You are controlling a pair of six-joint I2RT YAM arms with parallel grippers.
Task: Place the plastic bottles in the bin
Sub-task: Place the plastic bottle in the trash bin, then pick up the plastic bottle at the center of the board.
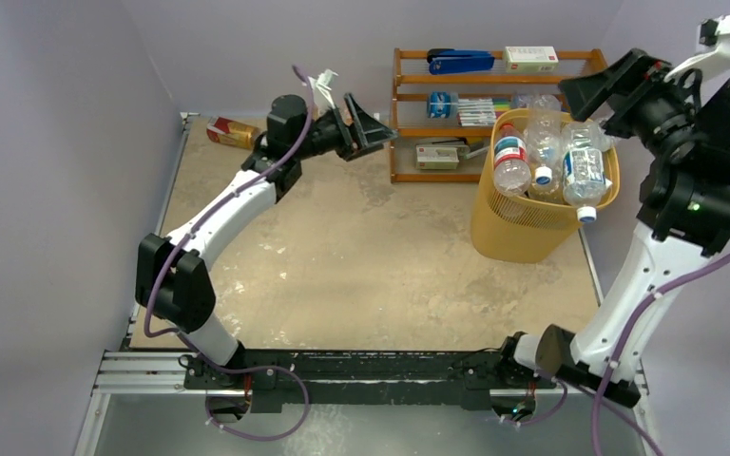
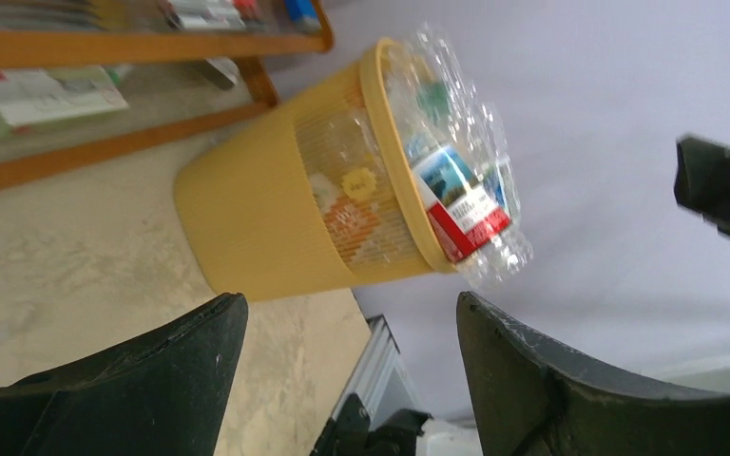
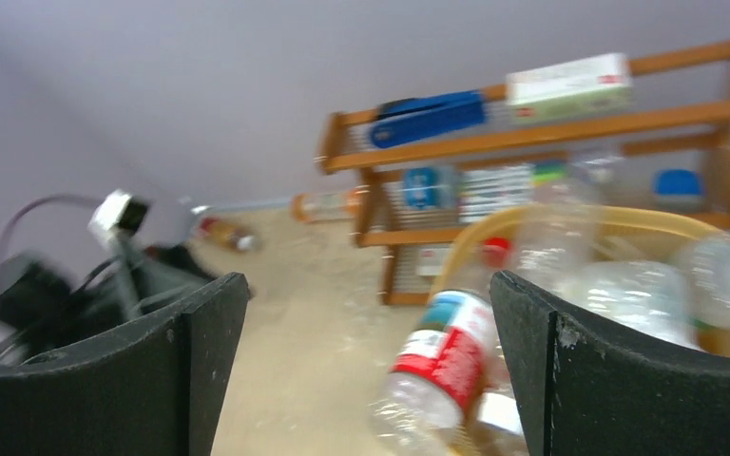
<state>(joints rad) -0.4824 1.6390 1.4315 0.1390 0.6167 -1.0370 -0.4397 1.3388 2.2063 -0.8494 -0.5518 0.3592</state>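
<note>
The bin [image 1: 518, 233] is heaped: clear bottles [image 1: 585, 176] stand above its rim, and a red-labelled one [image 1: 510, 163] leans at the left rim, half out. The right gripper [image 3: 369, 285] hangs over the bin's right side with its jaws spread wide and nothing between them. The left gripper [image 2: 350, 302] is raised to the left of the bin, in front of the rack [image 1: 398, 114], and is also spread and empty. One stray bottle [image 1: 233, 132], amber with a red label, lies on its side well to the left of the bin, against the far wall. The blurred right wrist view hints at another by the rack's left foot, but I cannot be sure. The step in hand looks like fetching the stray, and the left arm is the nearer one. It should come down with the jaws set across the bottle's body, not along it, and close at the middle so the bottle cannot roll or swing. It should then lift clear of the rack before crossing to the bin. The bottle should go low into a gap in the heap, not from high up. A hard drop could knock the leaning bottle over the left rim.
</note>
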